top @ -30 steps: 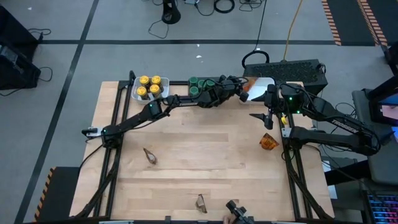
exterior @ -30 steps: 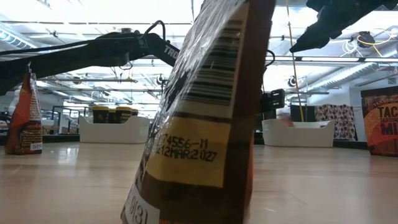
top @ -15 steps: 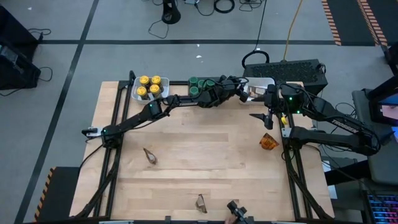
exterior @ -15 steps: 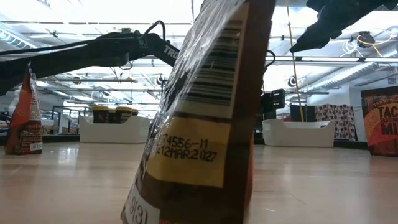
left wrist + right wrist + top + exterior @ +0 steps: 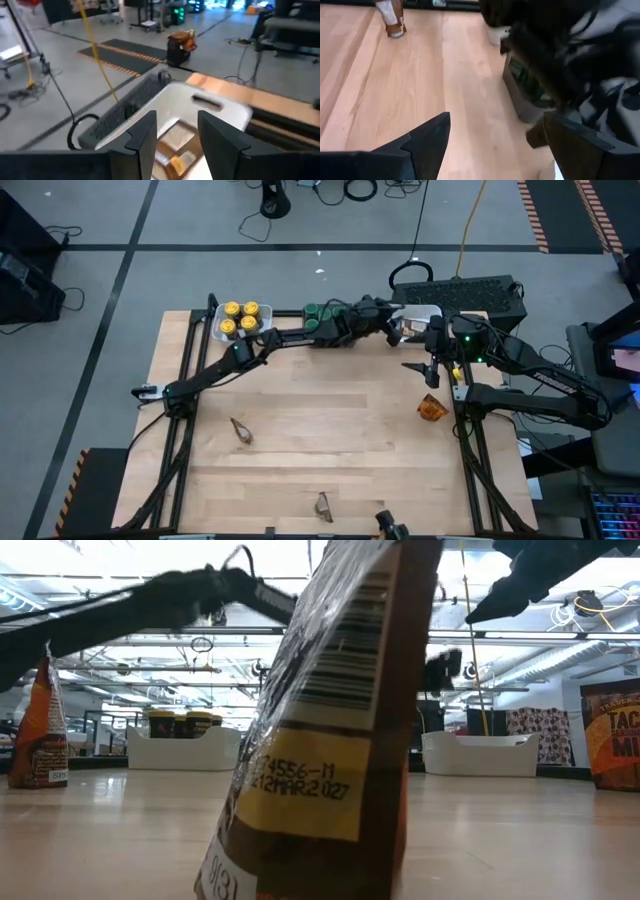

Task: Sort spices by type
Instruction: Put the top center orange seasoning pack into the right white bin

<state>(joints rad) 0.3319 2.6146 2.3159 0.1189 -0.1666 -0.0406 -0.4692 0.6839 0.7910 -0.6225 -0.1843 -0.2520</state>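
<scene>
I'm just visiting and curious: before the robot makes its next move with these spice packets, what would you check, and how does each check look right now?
1. Left gripper empty over the white bin: ok, its fingers are apart with nothing between them.
2. Packet in the white bin: ok, it lies inside.
3. Right gripper ready: ok, open and empty above the table.
4. Packets left to sort: not ok, three remain on the table.
5. Yellow-lidded jars grouped: ok, together in one bin.
6. Green-lidded jars all together: cannot tell, the left arm covers part.
</scene>
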